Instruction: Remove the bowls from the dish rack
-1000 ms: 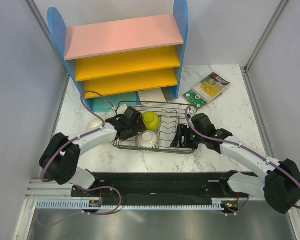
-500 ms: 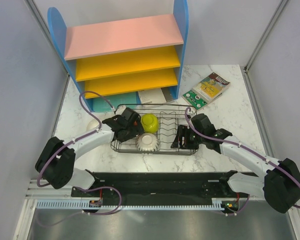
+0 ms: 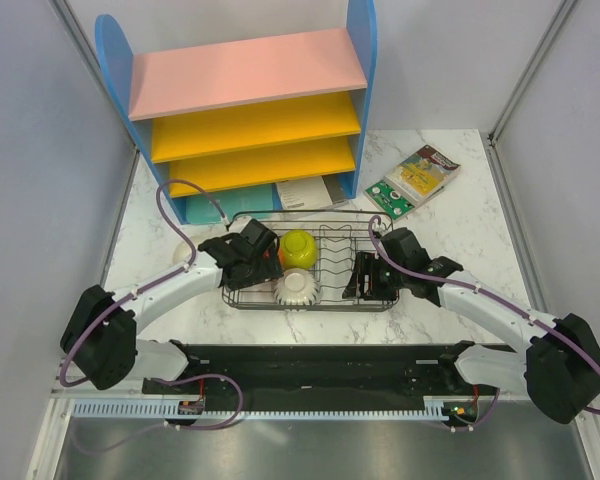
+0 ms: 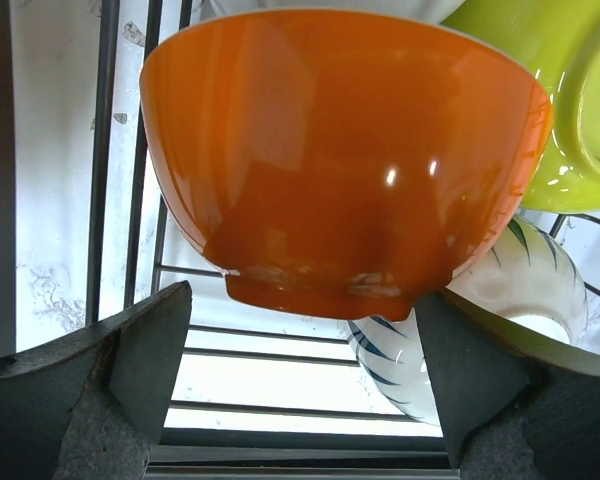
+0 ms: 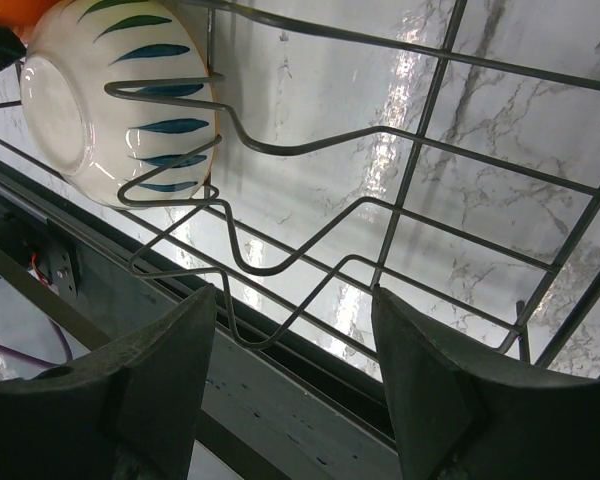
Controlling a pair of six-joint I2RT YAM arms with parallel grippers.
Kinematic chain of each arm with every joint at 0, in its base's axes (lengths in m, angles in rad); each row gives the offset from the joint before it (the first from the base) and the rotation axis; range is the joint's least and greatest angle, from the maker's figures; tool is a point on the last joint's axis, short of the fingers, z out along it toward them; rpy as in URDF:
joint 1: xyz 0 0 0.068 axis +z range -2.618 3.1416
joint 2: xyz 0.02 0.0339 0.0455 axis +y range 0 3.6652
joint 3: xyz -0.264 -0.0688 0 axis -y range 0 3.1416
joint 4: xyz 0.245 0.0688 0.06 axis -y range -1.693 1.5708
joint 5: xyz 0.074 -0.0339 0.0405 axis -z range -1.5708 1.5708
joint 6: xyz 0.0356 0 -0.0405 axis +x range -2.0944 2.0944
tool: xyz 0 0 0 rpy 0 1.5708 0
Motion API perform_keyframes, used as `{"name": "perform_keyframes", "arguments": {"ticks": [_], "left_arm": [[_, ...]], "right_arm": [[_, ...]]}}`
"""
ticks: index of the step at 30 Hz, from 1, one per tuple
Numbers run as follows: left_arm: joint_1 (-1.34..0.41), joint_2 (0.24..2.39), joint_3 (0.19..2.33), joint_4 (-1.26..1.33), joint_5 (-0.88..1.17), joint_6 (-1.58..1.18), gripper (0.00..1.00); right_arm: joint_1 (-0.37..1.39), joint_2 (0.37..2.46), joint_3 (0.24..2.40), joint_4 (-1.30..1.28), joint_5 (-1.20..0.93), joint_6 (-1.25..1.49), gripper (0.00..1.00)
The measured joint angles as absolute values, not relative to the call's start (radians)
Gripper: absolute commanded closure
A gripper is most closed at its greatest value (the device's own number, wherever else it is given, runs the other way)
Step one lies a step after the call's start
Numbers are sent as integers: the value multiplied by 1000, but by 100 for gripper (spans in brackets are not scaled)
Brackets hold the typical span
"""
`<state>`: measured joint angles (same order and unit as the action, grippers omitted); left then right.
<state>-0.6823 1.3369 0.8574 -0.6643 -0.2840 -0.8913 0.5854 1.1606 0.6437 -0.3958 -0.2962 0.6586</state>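
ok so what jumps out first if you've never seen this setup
The blue shelf with pink and yellow boards at the back grabs the eye first. In front of it, a black wire rack holds a green bowl and a striped white bowl. In the left wrist view a glossy orange bowl fills the frame, its base between the fingers of the open left claw.

The marble table (image 3: 470, 222) carries the dish rack (image 3: 335, 256), a blue shelf unit (image 3: 250, 100) and two flat packets (image 3: 415, 180)
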Motion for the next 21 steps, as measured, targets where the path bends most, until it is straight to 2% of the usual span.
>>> {"name": "perform_keyframes", "arguments": {"ticks": [9,17,21], "left_arm": [[-684,1292,872,-709,-287,-880,0],[-682,1161,995,-735,-253,-797,0],[-682,1180,1027,-727,-258,-730,0]], "right_arm": [[585,1161,644,-396,-295,658,29],[585,1161,644,-396,-295,657,29],[585,1162,644,-396,-295,657,29]]}}
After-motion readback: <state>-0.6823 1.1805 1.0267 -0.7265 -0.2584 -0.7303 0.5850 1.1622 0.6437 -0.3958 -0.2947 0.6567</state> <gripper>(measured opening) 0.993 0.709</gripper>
